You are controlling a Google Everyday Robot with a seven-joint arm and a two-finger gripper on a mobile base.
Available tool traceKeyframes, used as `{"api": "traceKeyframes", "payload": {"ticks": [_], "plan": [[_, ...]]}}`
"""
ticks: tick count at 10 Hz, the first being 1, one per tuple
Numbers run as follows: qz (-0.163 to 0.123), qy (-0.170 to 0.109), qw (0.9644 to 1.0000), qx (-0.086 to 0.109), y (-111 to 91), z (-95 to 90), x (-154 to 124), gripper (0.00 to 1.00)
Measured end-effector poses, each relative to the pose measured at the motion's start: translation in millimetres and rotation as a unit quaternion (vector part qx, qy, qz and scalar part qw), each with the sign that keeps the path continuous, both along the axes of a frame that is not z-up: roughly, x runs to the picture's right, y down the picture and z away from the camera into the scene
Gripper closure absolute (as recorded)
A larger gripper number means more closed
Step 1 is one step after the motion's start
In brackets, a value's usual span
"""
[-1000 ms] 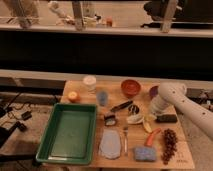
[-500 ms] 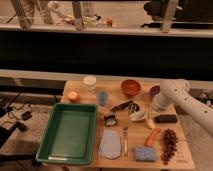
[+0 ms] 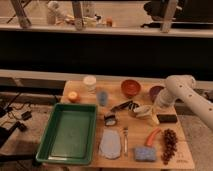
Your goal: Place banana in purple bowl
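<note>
The purple bowl (image 3: 155,92) stands at the back right of the table, its right side hidden behind my white arm. My gripper (image 3: 156,109) hangs from the arm just in front of and below this bowl. It is shut on the pale cream-yellow banana (image 3: 144,112), which sticks out to its left, low over the table. The orange-red bowl (image 3: 131,87) stands to the left of the purple one.
A green tray (image 3: 50,145) fills the table's left half. Nearby are a white cup (image 3: 89,82), an orange (image 3: 73,96), a blue cup (image 3: 102,96), a black item (image 3: 166,118), an orange-red carrot piece (image 3: 153,135), grapes (image 3: 170,142), a blue sponge (image 3: 145,153), a grey cloth (image 3: 110,144) and a fork (image 3: 125,140).
The arm has moved up and back toward the purple bowl. The banana has left its spot in the middle of the table's right half and moved with the gripper.
</note>
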State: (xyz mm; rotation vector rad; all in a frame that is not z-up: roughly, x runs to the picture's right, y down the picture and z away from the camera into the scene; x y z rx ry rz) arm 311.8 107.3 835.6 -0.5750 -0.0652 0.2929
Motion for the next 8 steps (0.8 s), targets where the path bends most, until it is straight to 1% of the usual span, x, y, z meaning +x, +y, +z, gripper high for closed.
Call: {"api": "traceKeyframes", "payload": {"ticks": [2,4,5,6,7,8], "plan": [[0.000,0.001,0.9999,0.014,-18,-12.1,6,1.00],[0.000,-0.002,0.9997,0.026,-32,-16.6,8,1.00],[0.000,-0.004,0.9995,0.031,-40,-16.2,8,1.00],[0.000,-0.006,0.9995,0.031,-43,-14.2,10,1.00],[0.001,-0.006,0.9994,0.033,-48,-10.2,12,1.00],[0.000,-0.007,0.9994,0.034,-57,-1.3,14,1.00]]}}
